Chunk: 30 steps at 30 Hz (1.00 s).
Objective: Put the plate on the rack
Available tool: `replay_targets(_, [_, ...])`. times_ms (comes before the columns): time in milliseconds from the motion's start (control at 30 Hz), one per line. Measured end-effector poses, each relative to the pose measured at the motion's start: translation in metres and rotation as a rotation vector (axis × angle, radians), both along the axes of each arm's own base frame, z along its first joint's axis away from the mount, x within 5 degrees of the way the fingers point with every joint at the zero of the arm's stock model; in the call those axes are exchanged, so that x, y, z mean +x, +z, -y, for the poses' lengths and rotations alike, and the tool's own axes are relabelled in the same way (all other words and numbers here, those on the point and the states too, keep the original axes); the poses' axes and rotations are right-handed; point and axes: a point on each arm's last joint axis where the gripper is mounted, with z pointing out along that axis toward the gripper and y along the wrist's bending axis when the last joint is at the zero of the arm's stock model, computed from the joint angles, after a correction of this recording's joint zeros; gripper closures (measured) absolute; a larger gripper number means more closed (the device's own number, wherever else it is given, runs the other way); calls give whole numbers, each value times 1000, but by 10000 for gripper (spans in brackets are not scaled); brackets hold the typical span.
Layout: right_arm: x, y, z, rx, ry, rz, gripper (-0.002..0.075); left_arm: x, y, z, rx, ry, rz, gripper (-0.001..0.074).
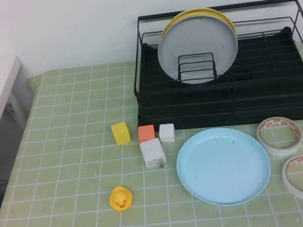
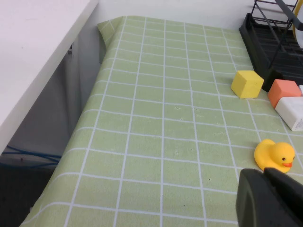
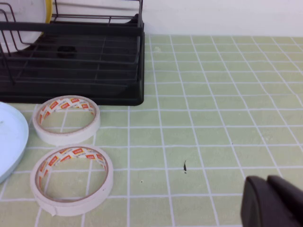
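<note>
Left pincer (image 2: 267, 198) together near duck (image 2: 274, 155); right pincer (image 3: 272, 201) together, beyond tape rolls (image 3: 72, 177) from plate (image 1: 223, 165). I risk plate (image 3: 9, 139) skidding: flat on bench, rim low.

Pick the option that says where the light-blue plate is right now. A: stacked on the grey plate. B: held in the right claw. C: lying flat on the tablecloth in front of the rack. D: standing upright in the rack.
C: the light-blue plate lies flat on the checked cloth in front of the rack, beside two tape rolls, while both claws stay off it.
</note>
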Motion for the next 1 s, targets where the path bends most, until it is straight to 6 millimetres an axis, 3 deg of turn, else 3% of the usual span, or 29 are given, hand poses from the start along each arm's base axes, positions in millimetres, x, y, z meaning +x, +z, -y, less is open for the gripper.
replay_targets(1000, [0, 1, 0, 4, 3, 15, 716, 0, 0, 0, 2, 0, -2, 736])
